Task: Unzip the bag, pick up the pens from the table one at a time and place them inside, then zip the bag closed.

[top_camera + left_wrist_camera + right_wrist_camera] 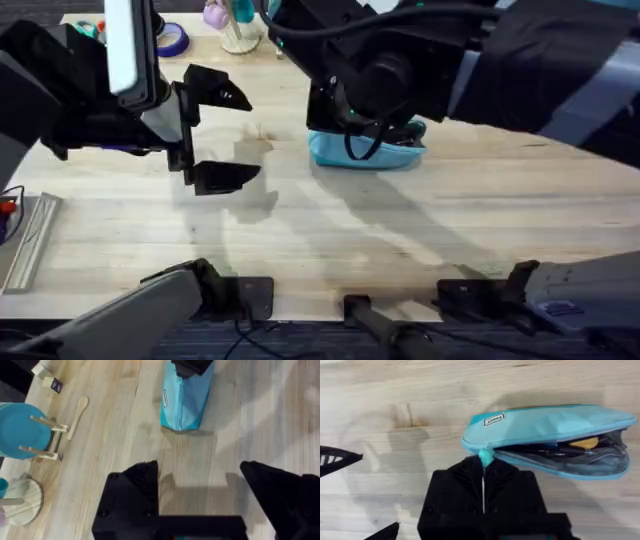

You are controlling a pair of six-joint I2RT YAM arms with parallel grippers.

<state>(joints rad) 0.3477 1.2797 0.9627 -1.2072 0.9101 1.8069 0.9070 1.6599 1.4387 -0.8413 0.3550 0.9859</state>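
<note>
The light blue bag (545, 422) lies on the table (400, 230) beyond its middle, its zipper open along most of its length. Dark pens (555, 450) lie inside it beside something yellow. My right gripper (483, 462) is shut on the teal zipper pull (485, 456) at one end of the bag (365, 152). My left gripper (235, 135) hovers open to the left of the bag (185, 400), holding nothing, and its wrist view shows the right gripper (192, 366) over the bag's near end.
A blue dish on a wooden rack (22, 430) and a pale wooden spoon (77, 412) sit at the table's back middle. A purple tape roll (172, 40) and a wooden holder with cups stand at the far edge. A metal rail (30, 240) lies at the left.
</note>
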